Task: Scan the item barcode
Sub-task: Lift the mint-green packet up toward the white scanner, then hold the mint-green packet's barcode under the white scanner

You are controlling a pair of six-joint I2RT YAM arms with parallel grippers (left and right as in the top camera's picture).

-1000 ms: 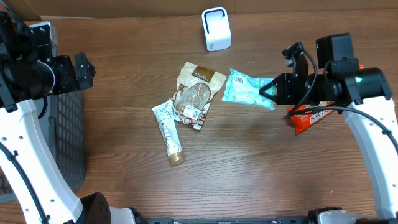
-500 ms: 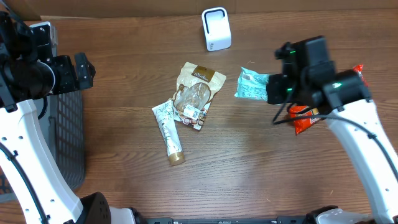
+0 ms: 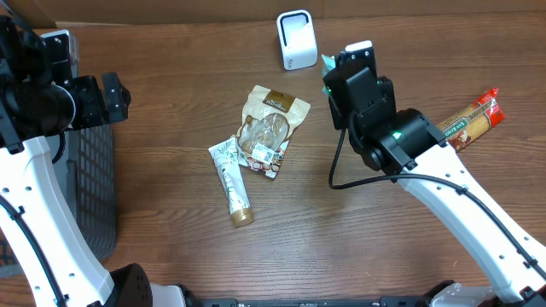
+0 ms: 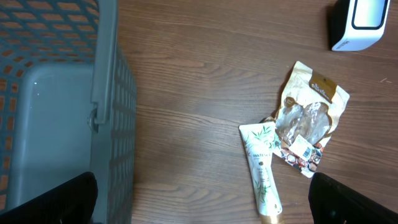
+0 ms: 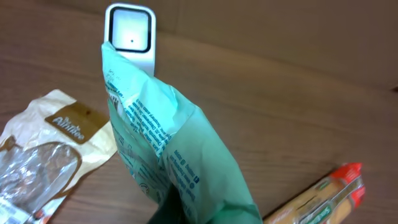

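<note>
Two pincers are mine. My right pincer (image 5: 180,210) is clamped tight on one end of a green pouch (image 5: 161,137), holding it above the bench (image 5: 280,93). In my wrist view the pouch's top edge overlaps the white scanner (image 5: 130,31); from overhead it sits just right of the scanner. Small print covers the side facing my wrist camera. My left pincer (image 4: 202,186) is spread fully wide with nothing in it, above the bench beside the grey basket (image 4: 106,93). On the bench a brown pouch (image 3: 271,119) touches a tube (image 3: 232,183); an orange pack (image 3: 469,124) lies well to the right.
</note>
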